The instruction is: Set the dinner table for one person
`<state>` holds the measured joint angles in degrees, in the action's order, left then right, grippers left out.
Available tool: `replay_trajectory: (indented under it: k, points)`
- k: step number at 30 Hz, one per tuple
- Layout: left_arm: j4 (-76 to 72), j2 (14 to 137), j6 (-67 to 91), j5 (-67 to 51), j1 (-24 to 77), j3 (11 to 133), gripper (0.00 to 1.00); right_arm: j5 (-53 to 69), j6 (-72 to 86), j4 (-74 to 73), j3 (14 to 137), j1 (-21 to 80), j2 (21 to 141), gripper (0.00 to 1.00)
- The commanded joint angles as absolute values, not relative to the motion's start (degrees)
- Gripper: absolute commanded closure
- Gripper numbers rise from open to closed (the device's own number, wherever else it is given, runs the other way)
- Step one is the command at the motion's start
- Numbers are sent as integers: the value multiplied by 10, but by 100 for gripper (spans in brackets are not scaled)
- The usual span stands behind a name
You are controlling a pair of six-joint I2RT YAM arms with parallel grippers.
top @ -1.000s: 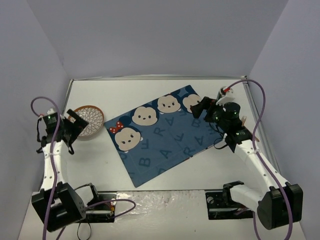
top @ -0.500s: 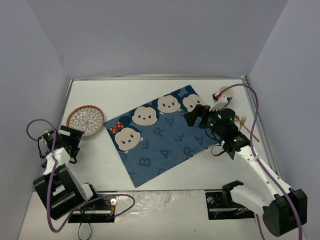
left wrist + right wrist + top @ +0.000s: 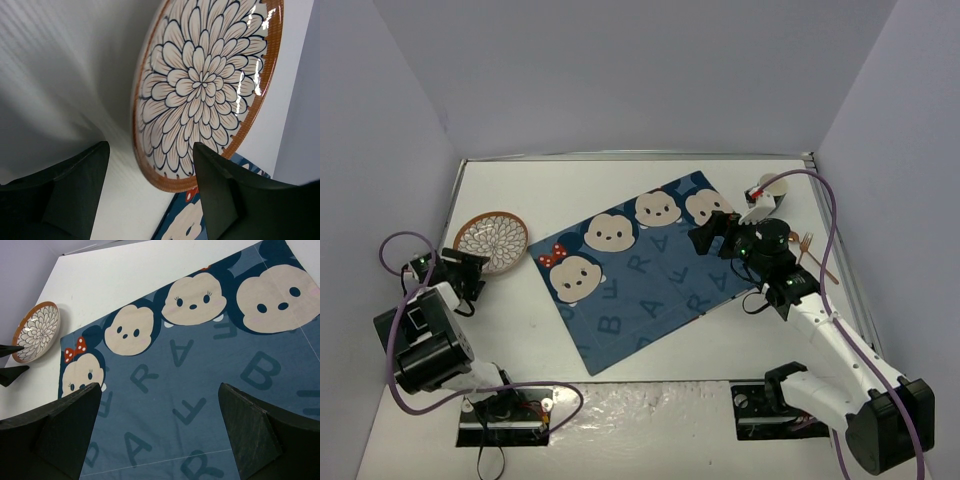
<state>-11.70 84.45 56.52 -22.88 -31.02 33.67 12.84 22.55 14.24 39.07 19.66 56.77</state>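
Top view: one large flat matte white rectangular dinner table [image 3: 570, 185] is seen filling the floor between grey walls. One blue rectangular cloth placemat [image 3: 650, 275] is laid askew at its middle; four round cartoon faces are counted on it, one with a red bow, plus printed letters. One round glossy ceramic plate [image 3: 492, 242], brown-rimmed with a petal pattern, is set just left of the placemat, on the bare table. One thin wooden fork [image 3: 811, 251] is seen right of the placemat. One small white item [image 3: 767, 188] sits off the placemat's far right corner, partly hidden, kind not told. Two purple cables [image 3: 825, 215] are counted, one per arm. The left gripper [image 3: 472, 270] is placed left of the placemat, beside the plate's near edge. The right gripper [image 3: 705, 232] is held over the placemat's right end.

Left wrist view: only here is the plate's fine navy petal linework [image 3: 200, 85] resolved. Two black fingers [image 3: 75, 190] are seen parted, nothing gripped; the plate rim lies beyond the gap. A placemat corner [image 3: 185, 225] shows below.

Right wrist view: two black matte fingers [image 3: 70, 425] are spread wide above the placemat, nothing between them. The left gripper's two tips [image 3: 12, 362] are seen parted, left of the placemat beside the plate, contact not told.
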Motion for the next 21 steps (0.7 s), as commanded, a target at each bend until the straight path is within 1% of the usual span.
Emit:
replay_trajectory:
  k: [1,4,5,7,9,13,14,15,21]
  points:
    - [-152,859,577,-204,-303,359,40,117,222,180,395,201,558,0]
    - [-155,873,584,-197,-303,361,46,116,222,179,394,200,557,0]
    - [-155,876,587,-197,-303,361,49,114,221,179,394,200,557,0]
    - [-156,880,590,-195,-303,363,59,111,221,179,392,200,557,0]
    - [-153,881,589,-190,-303,364,74,110,221,179,391,200,556,0]
    - [-142,882,587,-185,-303,369,94,107,221,179,390,201,551,0]
    - [-141,883,588,-185,-303,371,97,107,221,178,389,201,551,0]
    - [-139,884,589,-185,-303,372,100,106,221,178,389,200,549,0]
    - [-127,860,592,-216,-303,385,100,101,219,172,391,200,546,0]
